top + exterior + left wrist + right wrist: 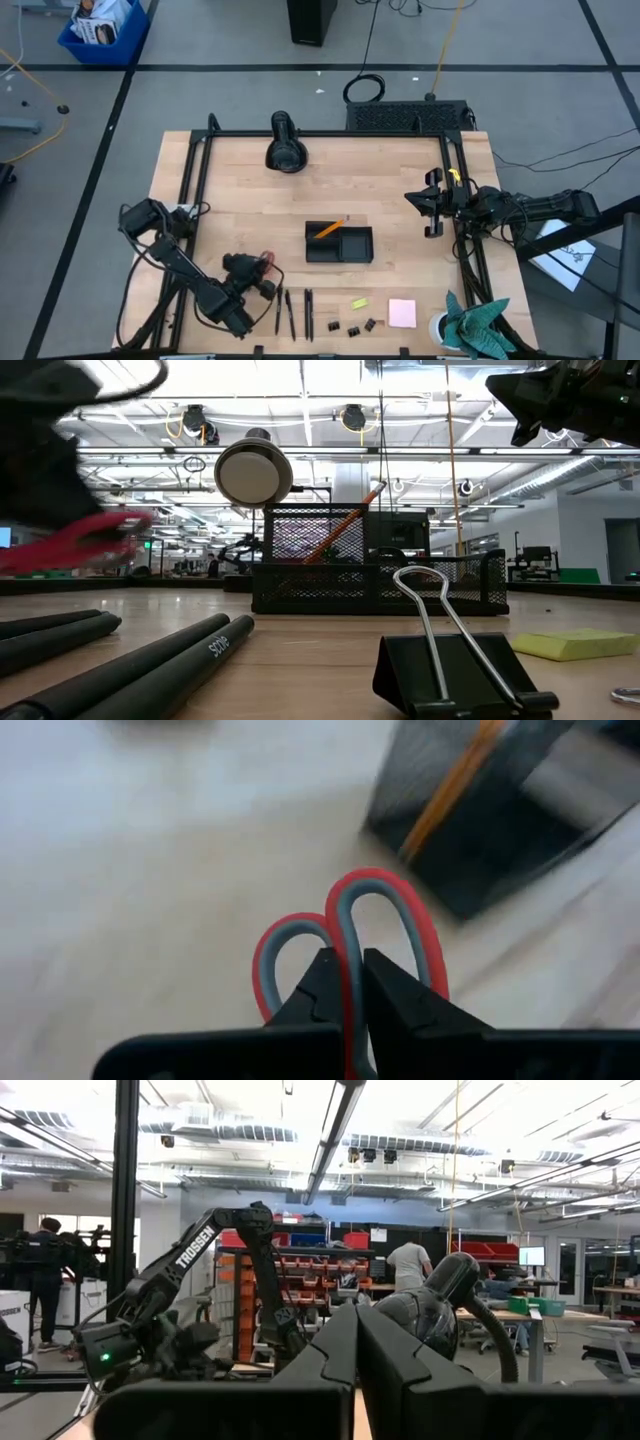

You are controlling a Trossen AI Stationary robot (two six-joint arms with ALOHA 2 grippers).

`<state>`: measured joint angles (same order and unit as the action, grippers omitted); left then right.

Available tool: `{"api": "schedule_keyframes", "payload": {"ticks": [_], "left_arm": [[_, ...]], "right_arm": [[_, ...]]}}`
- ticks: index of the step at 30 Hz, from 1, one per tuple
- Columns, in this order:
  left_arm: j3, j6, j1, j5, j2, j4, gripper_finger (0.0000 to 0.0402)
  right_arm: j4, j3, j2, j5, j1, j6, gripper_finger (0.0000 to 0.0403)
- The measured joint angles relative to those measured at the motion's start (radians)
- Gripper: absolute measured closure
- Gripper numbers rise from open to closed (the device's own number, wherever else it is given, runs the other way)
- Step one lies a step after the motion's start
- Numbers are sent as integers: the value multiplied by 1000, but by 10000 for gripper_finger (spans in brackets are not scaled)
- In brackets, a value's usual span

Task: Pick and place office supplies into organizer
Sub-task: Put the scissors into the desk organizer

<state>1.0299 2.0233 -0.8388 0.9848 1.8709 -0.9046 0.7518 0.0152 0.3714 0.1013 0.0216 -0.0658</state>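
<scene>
Wrist-visible: scissors [350, 935] between jaws.

"TROSSEN" runs along the left arm [190, 1265]; a pen's [165, 660] print is unreadable.

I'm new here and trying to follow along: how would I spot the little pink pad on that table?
Start at the black mesh organizer in the middle of the wooden table and look toward the table's near edge, to the right. There lies the pink sticky-note pad, flat, between a small yellow-green piece and a teal-green plant. It is the only pink, square thing there.
</scene>
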Motion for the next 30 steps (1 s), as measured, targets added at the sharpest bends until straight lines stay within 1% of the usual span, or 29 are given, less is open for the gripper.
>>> {"api": "schedule_keyframes", "payload": {"ticks": [4, 7, 11, 14, 16, 18, 20, 22, 24, 26, 27, 30], "left_arm": [[37, -128, 28, 211, -4, -2, 383], [76, -268, 49, 330, -32, -1, 374], [124, -473, 82, 398, -100, 6, 384], [136, -704, 110, 402, -171, 105, 392], [136, -932, 138, 344, -216, 235, 392], [136, -1193, 173, 245, -256, 389, 388], [136, -1480, 220, 111, -286, 589, 382], [136, -1736, 274, -58, -301, 781, 381], [137, -1940, 329, -223, -301, 943, 384], [136, -2092, 379, -363, -300, 1057, 389], [136, -2144, 406, -423, -300, 1101, 390], [137, -2233, 487, -577, -300, 1184, 385]], "right_arm": [[0, 0, 0, 0, 0, 1, 403], [0, 0, 0, 1, 0, 1, 403], [0, 0, 0, 2, 0, 1, 403], [1, 0, 0, 2, 0, 1, 403], [0, 0, 0, 2, 0, 0, 403], [1, 0, 0, 2, 0, 0, 403], [0, 0, 0, 2, 0, 0, 403], [5, 0, 0, 2, 0, 0, 403], [7, 0, 0, 2, 0, 0, 403], [7, 0, 0, 2, 0, 0, 403], [7, 0, 0, 2, 0, 0, 403], [7, 0, 0, 0, 0, 1, 403]]}}
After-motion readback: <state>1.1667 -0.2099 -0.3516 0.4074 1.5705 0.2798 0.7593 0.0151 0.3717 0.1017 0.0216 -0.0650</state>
